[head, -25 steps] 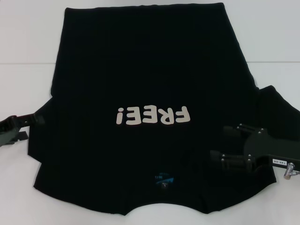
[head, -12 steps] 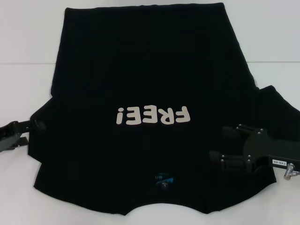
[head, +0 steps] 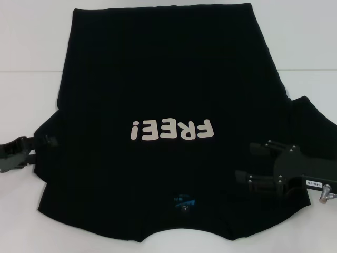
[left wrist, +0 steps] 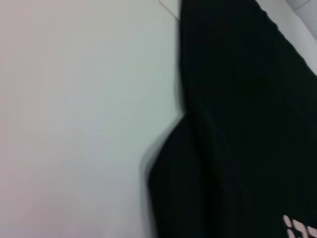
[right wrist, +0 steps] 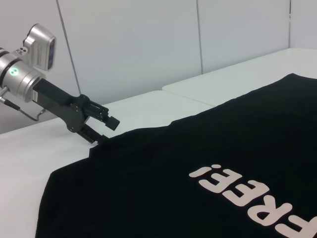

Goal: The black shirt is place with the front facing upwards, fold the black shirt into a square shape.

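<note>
Our left tool has crept inward to the shirt's left sleeve, jaws open, ready to pinch. The shirt lies flat on the bench; our right tool waits open over the right side.

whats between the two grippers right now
In the head view, only the black shirt lies between the left gripper and right gripper, its FREE! lettering midway.
</note>
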